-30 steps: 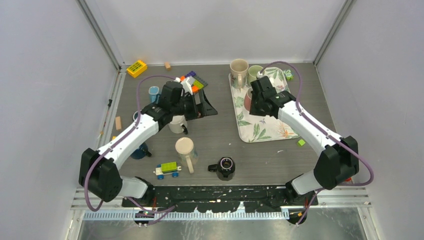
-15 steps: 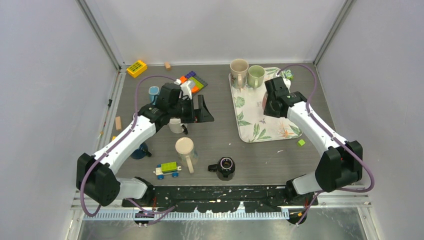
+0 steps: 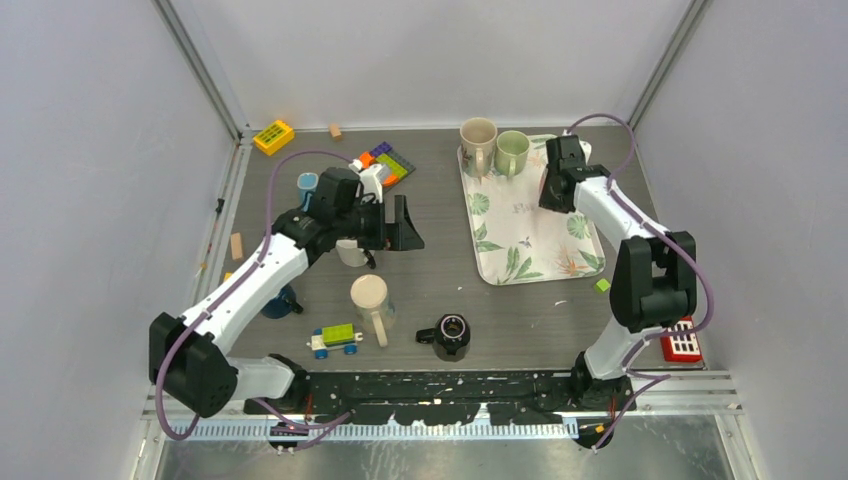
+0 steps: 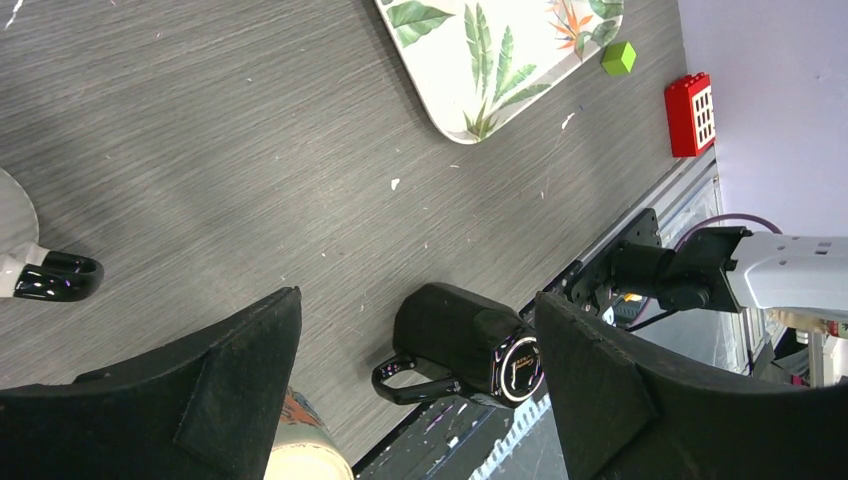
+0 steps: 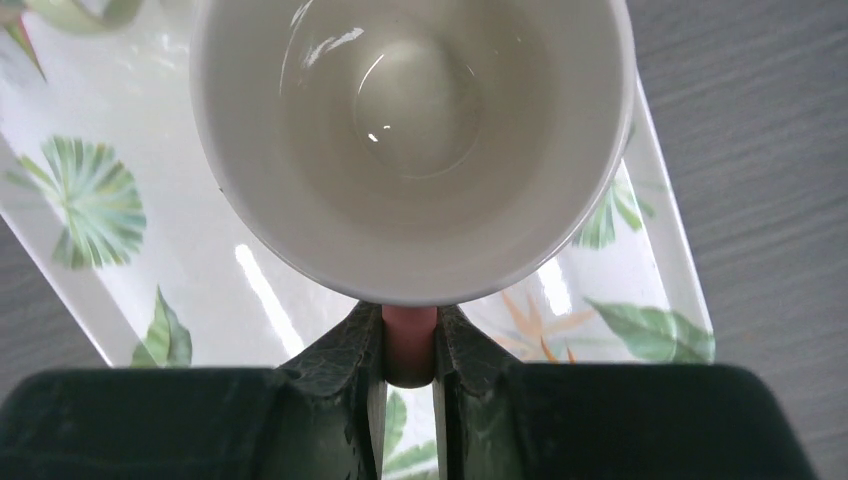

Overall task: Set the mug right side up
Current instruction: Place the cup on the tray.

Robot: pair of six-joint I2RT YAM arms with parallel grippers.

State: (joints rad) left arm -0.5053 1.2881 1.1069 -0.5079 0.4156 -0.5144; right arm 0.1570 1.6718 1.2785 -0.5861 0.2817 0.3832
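Moving pink-handled ceramic mug to leafy tray's far right corner.
Right end effector grips its handle, left end effector apart; placing remains.

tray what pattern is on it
The tray is white with green leaves, orange flowers; top external view.

Looking down on a grey wood-grain table at centre; facing plain pale walls left, right, top.

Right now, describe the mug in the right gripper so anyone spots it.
Start at the leaf-print tray, right of centre. At its far right edge the right gripper pinches a white-lined mug by a pink handle; the beige mug and green mug stand free.
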